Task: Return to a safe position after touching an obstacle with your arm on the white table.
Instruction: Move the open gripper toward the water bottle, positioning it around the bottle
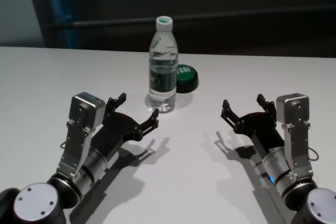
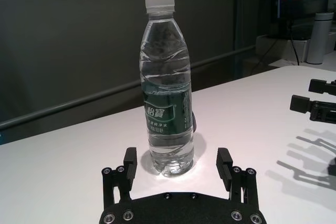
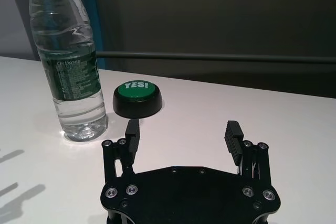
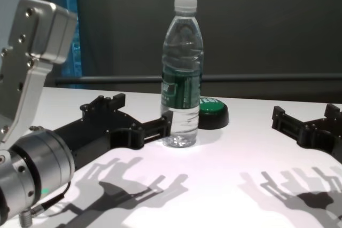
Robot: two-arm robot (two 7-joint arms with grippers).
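Note:
The obstacle, a tall clear water bottle [image 1: 163, 66] with a white cap and dark green label, stands upright mid-way across the white table [image 1: 52, 77]. My left gripper [image 1: 138, 107] is open and low over the table, pointing at the bottle [image 2: 167, 93]. The bottle's base sits just beyond the fingertips [image 2: 130, 157]. In the chest view one left finger [image 4: 163, 125] lies right beside the bottle [image 4: 181, 73]; contact cannot be told. My right gripper [image 1: 243, 103] is open and empty, off to the bottle's right. The right wrist view shows that gripper [image 3: 184, 127] apart from the bottle [image 3: 71, 61].
A low black button with a green "YES!" top [image 1: 186, 78] [image 3: 137, 98] sits just behind and to the right of the bottle. A dark wall with a rail runs behind the table's far edge. A white flask [image 2: 319, 38] stands on another surface beyond.

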